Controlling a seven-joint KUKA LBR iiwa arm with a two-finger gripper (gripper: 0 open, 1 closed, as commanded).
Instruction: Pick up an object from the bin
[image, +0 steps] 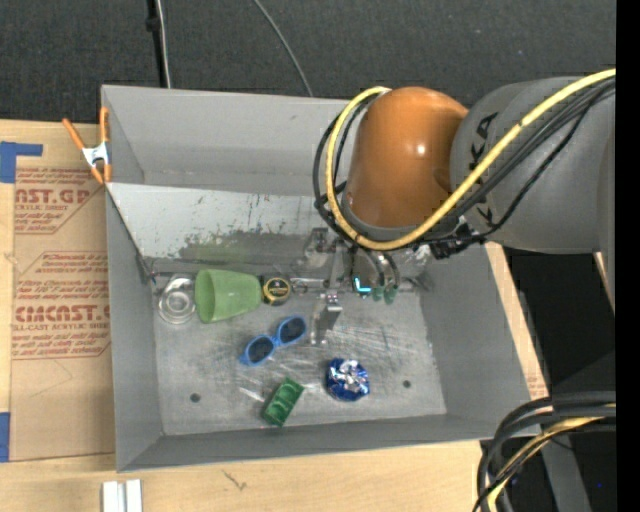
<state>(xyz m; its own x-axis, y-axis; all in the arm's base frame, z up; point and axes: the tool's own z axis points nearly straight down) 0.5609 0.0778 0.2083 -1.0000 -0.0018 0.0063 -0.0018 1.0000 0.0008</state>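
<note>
My gripper (325, 325) hangs below the orange wrist cover near the middle of the bin, one metal finger reaching down toward the floor. Just left of that finger lie blue toy sunglasses (273, 342). A round blue and silver object (347, 380) sits below and slightly right of the finger. A small yellow and black round thing (277, 290) rests up and left of the gripper, beside a green plastic cup (227, 295) lying on its side. Nothing shows between the fingers.
A clear glass jar (177, 301) stands at the left, touching the green cup. A small green block (283, 401) lies near the front wall. The arm and its cables cover the bin's upper right part.
</note>
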